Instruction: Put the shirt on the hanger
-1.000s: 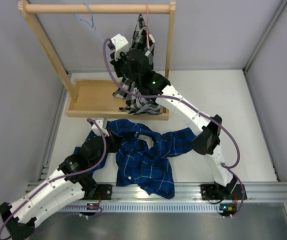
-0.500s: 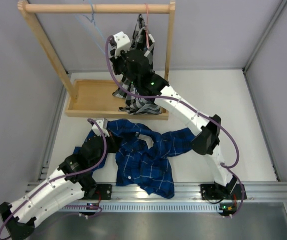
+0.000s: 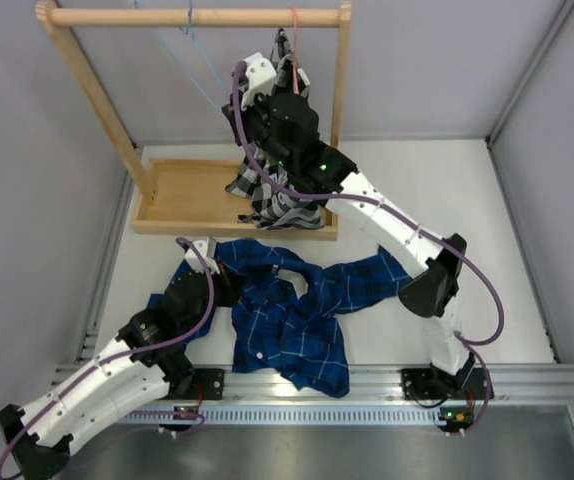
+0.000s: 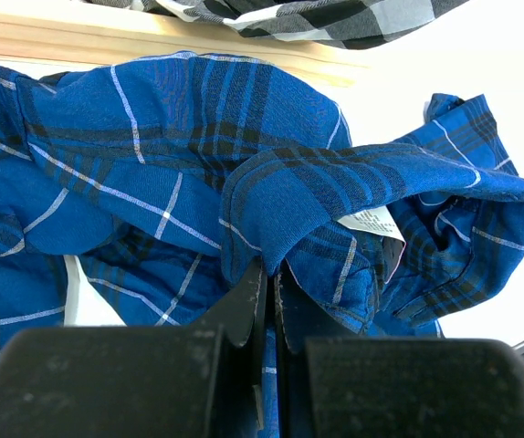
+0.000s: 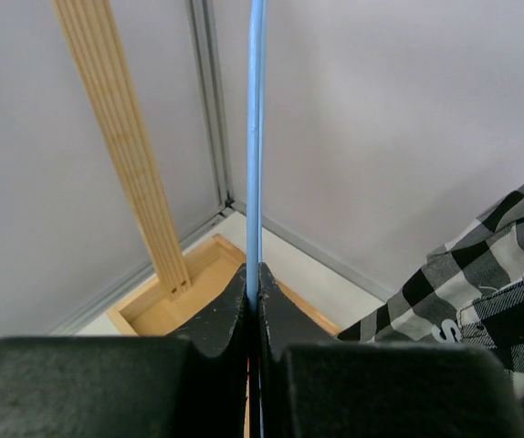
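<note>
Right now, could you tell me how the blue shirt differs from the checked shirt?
The blue shirt lies crumpled on the table; the checked shirt hangs from the rack, hem in the tray. The blue shirt is blue with thin pale lines; the checked shirt is black and white. The left gripper pinches the blue shirt; the checked shirt is ungripped, the right gripper being shut on the hanger. Both are plaid.
</note>
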`<action>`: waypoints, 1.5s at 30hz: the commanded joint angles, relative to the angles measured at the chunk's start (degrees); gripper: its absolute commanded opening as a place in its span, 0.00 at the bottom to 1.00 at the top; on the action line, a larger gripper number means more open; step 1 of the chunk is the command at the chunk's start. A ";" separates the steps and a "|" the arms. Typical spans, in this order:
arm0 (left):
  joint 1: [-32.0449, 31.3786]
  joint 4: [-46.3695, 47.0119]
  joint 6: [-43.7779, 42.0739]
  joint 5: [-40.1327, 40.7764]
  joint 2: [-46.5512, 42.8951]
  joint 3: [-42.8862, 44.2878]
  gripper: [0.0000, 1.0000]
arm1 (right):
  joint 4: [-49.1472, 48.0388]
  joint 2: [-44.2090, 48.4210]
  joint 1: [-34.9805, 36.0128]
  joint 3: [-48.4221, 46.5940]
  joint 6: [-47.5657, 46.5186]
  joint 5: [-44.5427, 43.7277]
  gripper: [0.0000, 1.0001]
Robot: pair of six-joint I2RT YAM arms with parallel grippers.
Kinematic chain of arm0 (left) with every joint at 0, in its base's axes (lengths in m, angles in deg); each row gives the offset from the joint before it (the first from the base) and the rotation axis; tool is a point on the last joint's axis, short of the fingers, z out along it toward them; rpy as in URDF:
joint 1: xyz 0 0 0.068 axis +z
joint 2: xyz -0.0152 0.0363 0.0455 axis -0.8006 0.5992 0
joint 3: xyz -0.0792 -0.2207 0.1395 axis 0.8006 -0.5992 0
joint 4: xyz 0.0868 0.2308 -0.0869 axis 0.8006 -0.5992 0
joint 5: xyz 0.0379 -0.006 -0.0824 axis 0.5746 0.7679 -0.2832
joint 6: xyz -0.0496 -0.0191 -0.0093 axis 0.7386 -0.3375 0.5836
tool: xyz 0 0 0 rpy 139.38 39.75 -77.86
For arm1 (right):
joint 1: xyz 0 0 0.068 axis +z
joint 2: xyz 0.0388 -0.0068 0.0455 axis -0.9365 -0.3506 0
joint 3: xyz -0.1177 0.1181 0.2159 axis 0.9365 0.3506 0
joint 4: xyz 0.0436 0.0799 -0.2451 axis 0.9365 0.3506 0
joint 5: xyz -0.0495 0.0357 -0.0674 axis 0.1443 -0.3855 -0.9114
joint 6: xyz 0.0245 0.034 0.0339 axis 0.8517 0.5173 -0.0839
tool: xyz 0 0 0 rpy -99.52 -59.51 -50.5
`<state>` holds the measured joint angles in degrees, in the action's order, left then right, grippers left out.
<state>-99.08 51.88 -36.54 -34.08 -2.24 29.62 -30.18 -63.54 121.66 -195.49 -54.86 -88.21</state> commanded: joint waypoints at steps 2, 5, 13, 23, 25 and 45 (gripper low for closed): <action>0.19 1.31 -0.04 -0.42 -0.21 0.62 0.00 | -4.15 5.99 0.90 -0.04 1.73 2.77 0.00; 0.19 1.31 0.57 -0.07 0.14 1.58 0.00 | -1.44 8.36 1.17 1.02 2.71 3.91 0.00; 0.19 -0.80 2.33 3.53 4.01 7.56 0.00 | 3.32 22.24 1.17 18.29 3.41 8.91 0.00; 0.54 -2.21 0.22 8.46 16.75 16.61 0.00 | 16.82 58.14 1.17 50.74 3.58 10.77 0.00; 2.02 -2.03 -0.56 6.80 18.51 18.01 0.00 | 19.49 65.55 1.17 60.75 6.38 10.16 0.00; 13.54 1.04 -2.15 -13.16 25.29 21.10 0.00 | 34.53 98.29 1.25 88.30 20.55 16.05 0.00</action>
<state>-85.83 49.90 -37.87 -44.70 24.53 48.44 2.73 37.29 122.62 -106.07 -35.88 -71.45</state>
